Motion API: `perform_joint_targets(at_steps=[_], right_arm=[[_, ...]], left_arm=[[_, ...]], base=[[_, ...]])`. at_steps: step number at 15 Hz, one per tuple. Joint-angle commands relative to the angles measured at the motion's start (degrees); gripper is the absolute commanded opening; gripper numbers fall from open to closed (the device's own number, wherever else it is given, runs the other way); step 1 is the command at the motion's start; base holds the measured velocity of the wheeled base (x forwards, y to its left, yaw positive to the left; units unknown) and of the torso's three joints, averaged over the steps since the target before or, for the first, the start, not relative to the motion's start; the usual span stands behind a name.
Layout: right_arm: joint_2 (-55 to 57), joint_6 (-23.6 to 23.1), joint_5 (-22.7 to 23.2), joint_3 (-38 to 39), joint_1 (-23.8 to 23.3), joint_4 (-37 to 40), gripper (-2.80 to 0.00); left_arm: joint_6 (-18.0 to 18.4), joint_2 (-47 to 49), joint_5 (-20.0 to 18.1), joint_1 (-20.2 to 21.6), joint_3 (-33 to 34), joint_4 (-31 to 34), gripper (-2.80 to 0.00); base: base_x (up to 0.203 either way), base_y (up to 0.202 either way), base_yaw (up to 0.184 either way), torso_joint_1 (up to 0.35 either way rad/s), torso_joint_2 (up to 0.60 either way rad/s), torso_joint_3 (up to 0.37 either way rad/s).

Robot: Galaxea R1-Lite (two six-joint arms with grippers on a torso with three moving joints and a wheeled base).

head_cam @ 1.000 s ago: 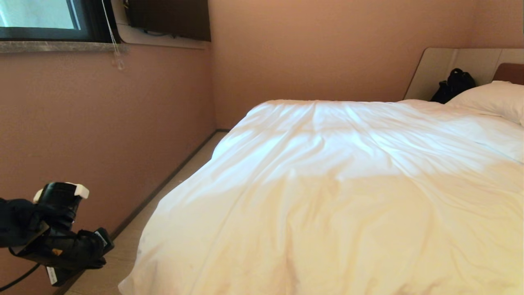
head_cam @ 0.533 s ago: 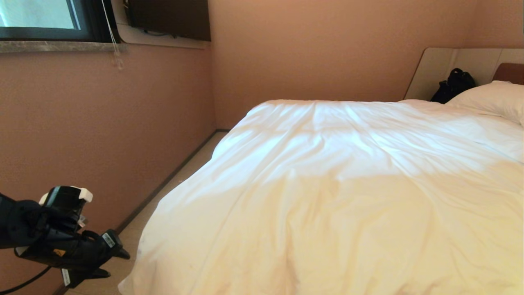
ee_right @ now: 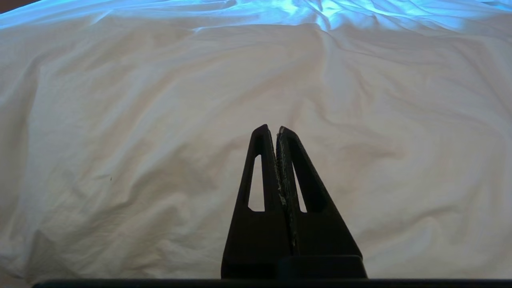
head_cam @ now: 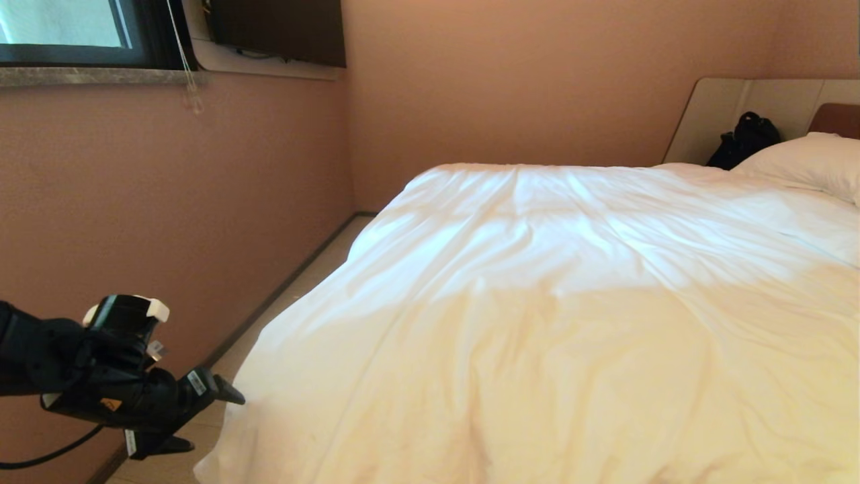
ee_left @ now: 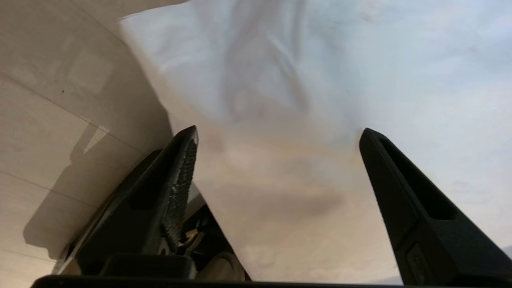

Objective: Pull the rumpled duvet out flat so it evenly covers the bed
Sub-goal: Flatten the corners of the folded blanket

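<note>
Big puffy white duvet [head_cam: 571,316] in a creased cotton cover, spread over nearly all of the large low bed [head_cam: 836,117], from the foot corner by the floor up to the plump white pillow [head_cam: 809,165] at the brown headboard. Mostly flat already, so most of the job looks done. Still soft wrinkles and long folds across the middle, and a lumpy, hanging corner down at the near left side. Probably left to do: tug that corner and smooth the folds. No mattress sheet showing. Cloth soft, thick and floppy, likely to slide and bunch when pulled. Black left gripper [head_cam: 205,420] low on the left, just beside that hanging corner, above the pale tiled floor [head_cam: 316,262], with fingers spread wide and nothing between them; in the left wrist view only white cloth ahead of the two rough dark fingertips [ee_left: 186,160]. Black right gripper [ee_right: 277,130] pinched tight together, holding nothing, over the creased white cover. Farther out: smooth pinkish wall [head_cam: 168,202], dark window frame [head_cam: 80,54], and a black bag [head_cam: 746,138] against the beige headboard surround.
</note>
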Motion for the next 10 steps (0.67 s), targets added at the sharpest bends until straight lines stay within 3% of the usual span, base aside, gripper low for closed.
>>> perform_joint_targets(at_steps=[1, 8, 10], right_arm=[[0.06, 0.00, 0.02, 0.00, 0.02, 0.02, -2.80], [0.06, 0.00, 0.02, 0.00, 0.02, 0.02, -2.80], [0.06, 0.00, 0.02, 0.00, 0.02, 0.02, -2.80]], left_arm=[[-0.09, 0.21, -0.06, -1.59, -1.00, 0.02, 0.00], [-0.47, 3.76, 0.15, -8.40, -5.80, 0.44, 0.00], [-0.52, 5.78, 0.33, -9.06, -9.24, 3.87, 0.00]], base=[[0.000, 0.000, 0.000, 0.000, 0.00, 0.000], [0.000, 0.000, 0.000, 0.000, 0.00, 0.000], [0.000, 0.000, 0.000, 0.000, 0.00, 0.000]])
